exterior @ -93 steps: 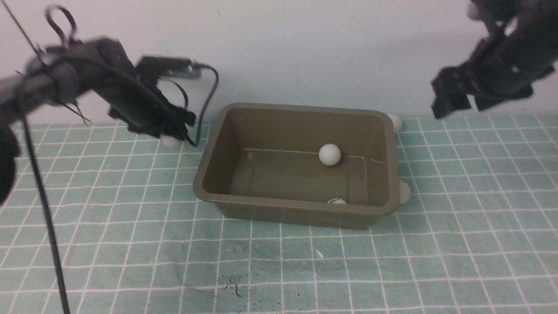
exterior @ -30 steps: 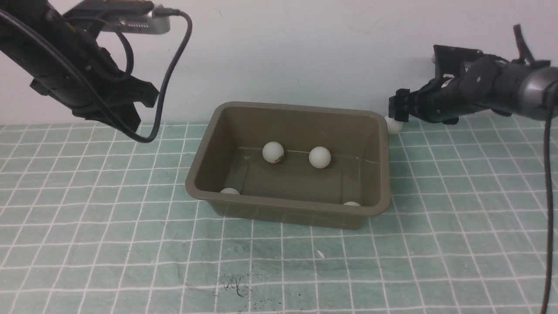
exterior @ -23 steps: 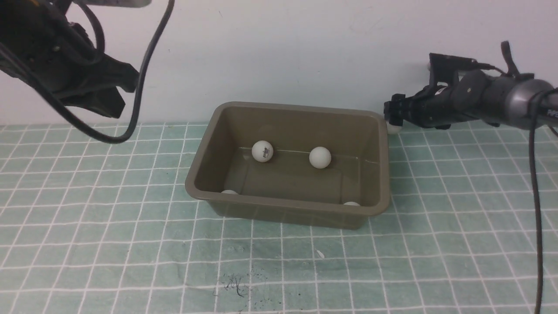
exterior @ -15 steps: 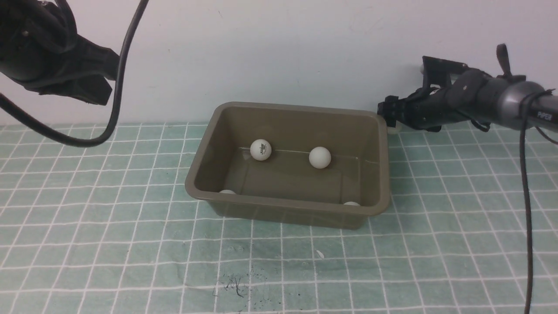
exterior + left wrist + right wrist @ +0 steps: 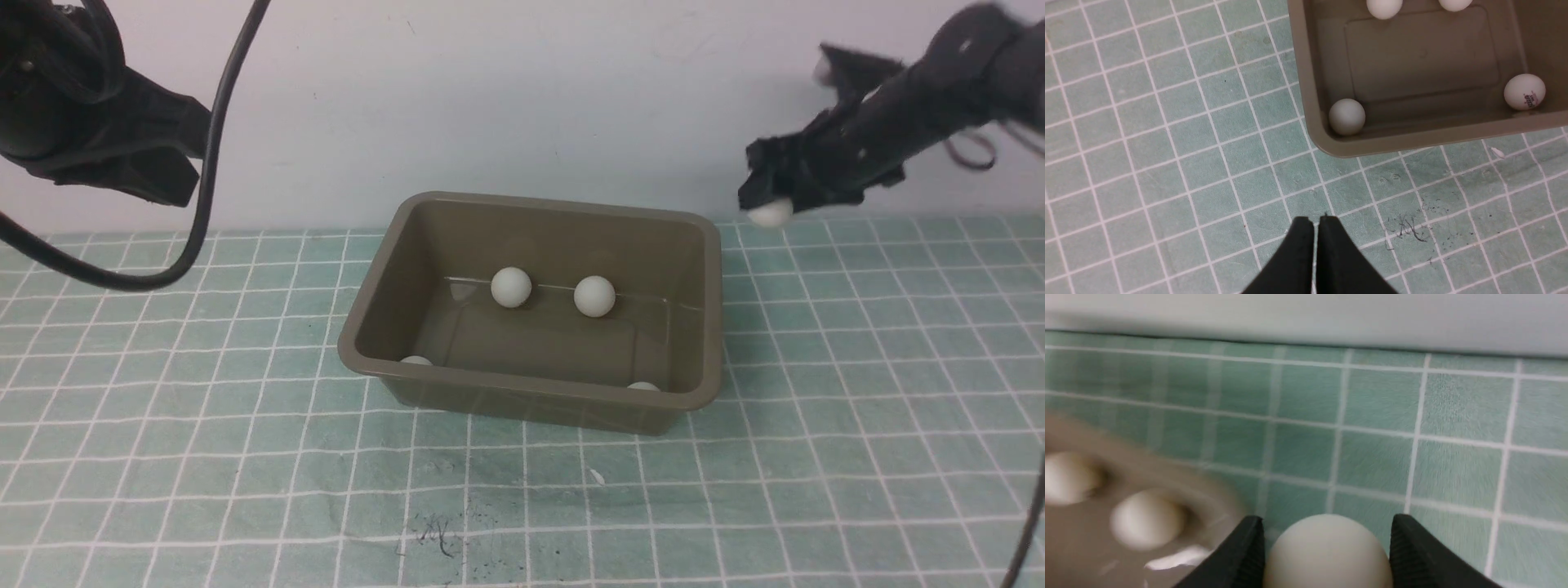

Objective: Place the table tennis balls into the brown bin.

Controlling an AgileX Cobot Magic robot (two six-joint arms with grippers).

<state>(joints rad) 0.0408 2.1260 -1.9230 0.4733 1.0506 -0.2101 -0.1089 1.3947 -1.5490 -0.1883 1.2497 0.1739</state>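
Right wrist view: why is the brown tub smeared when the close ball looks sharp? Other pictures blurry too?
Right wrist view: the brown bin and two balls inside streak with motion blur; the held ball between the fingers is crisp, likely moving with the camera. Front view: only the right arm is smeared. Left wrist view: sharp throughout.

Soft, even light; right wrist view motion-blurs the brown bin (image 5: pixel 1081 539).
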